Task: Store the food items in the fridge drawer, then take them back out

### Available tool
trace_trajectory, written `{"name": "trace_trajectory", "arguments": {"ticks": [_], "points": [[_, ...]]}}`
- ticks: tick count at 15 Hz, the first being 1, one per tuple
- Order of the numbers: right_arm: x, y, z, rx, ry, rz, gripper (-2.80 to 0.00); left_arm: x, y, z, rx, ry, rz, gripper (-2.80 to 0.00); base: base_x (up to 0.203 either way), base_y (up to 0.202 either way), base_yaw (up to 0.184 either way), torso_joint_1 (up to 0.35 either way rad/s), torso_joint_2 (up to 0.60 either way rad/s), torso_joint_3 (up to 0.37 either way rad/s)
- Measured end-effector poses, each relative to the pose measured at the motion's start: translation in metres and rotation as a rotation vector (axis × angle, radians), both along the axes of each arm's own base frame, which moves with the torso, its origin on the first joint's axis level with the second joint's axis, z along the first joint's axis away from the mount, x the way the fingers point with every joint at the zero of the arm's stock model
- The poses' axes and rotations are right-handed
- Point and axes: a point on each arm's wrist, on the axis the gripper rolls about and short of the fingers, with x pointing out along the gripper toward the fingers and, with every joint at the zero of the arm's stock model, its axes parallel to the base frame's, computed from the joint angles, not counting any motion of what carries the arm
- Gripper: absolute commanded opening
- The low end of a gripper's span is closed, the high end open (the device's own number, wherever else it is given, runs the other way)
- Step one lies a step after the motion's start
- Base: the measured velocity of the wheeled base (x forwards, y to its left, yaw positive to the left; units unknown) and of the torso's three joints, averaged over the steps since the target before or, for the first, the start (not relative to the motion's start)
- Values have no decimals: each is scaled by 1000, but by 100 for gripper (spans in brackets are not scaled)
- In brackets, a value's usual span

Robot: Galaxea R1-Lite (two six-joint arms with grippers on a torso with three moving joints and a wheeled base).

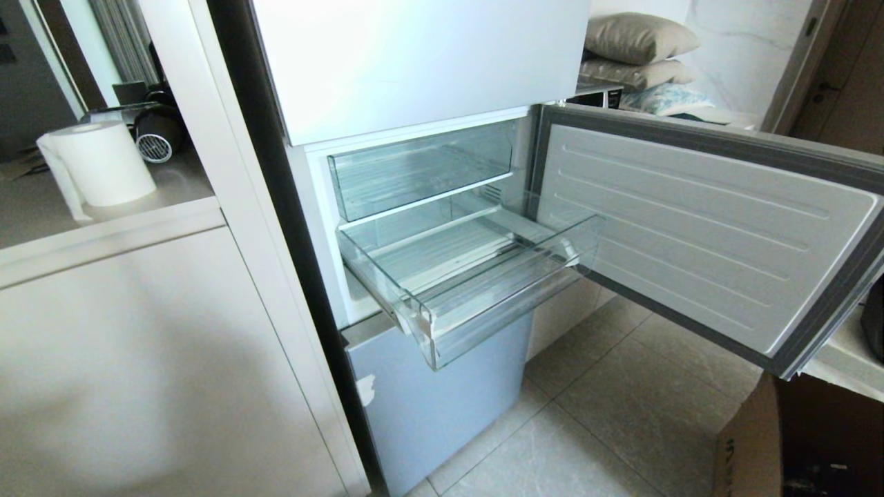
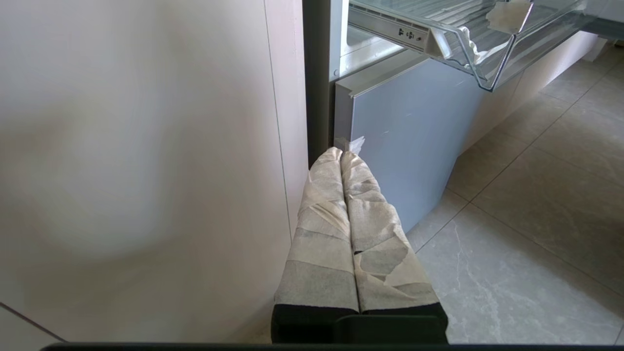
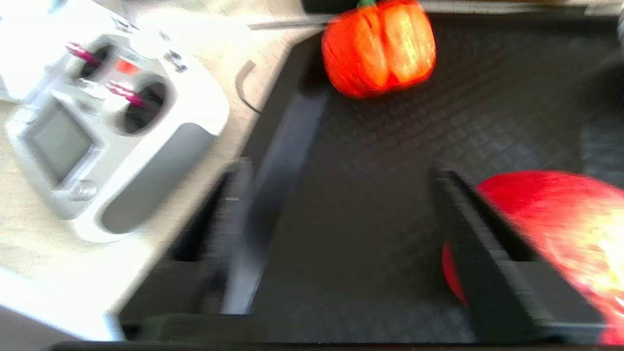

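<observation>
The fridge drawer (image 1: 483, 324) is pulled out and holds nothing; its corner also shows in the left wrist view (image 2: 487, 63). Two food items lie in a black tray (image 3: 487, 97). One orange-red piece (image 3: 379, 48) sits at the tray's far edge. A larger red one (image 3: 560, 229) rests just outside one finger of my right gripper (image 3: 341, 190). That gripper hangs open over the tray's floor with nothing between its fingers. My left gripper (image 2: 341, 153) is shut and empty, low beside the fridge. Neither arm shows in the head view.
The fridge door (image 1: 690, 228) stands wide open to the right. A clear bin (image 1: 421, 166) sits above the drawer, a pale blue panel (image 1: 442, 393) below. A white handheld controller (image 3: 97, 131) lies beside the tray. A paper roll (image 1: 103, 162) stands on the left counter, a cardboard box (image 1: 753, 442) at the lower right.
</observation>
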Motion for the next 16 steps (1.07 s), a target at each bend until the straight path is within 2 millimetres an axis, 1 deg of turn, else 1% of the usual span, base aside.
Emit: {"name": "trace_trajectory", "arguments": {"ticks": [3, 5, 7, 9, 10, 12, 14, 15, 16], "points": [[-22, 19, 28, -15, -17, -17, -280, 0, 0, 0, 0, 0, 0, -280, 0, 0, 0, 0, 0, 0], [-41, 39, 50, -17, -39, -28, -280, 0, 0, 0, 0, 0, 0, -280, 0, 0, 0, 0, 0, 0], [-65, 65, 76, -18, -73, -41, -280, 0, 0, 0, 0, 0, 0, -280, 0, 0, 0, 0, 0, 0], [-91, 99, 105, -31, -110, -32, -280, 0, 0, 0, 0, 0, 0, -280, 0, 0, 0, 0, 0, 0], [-104, 122, 121, -50, -135, -12, -280, 0, 0, 0, 0, 0, 0, -280, 0, 0, 0, 0, 0, 0], [-119, 174, 142, -87, -177, 54, -280, 0, 0, 0, 0, 0, 0, -280, 0, 0, 0, 0, 0, 0], [-118, 236, 151, -102, -201, 185, -280, 0, 0, 0, 0, 0, 0, -280, 0, 0, 0, 0, 0, 0], [-117, 264, 151, -96, -202, 261, -280, 0, 0, 0, 0, 0, 0, -280, 0, 0, 0, 0, 0, 0], [-116, 296, 150, -82, -192, 358, -280, 0, 0, 0, 0, 0, 0, -280, 0, 0, 0, 0, 0, 0]]}}
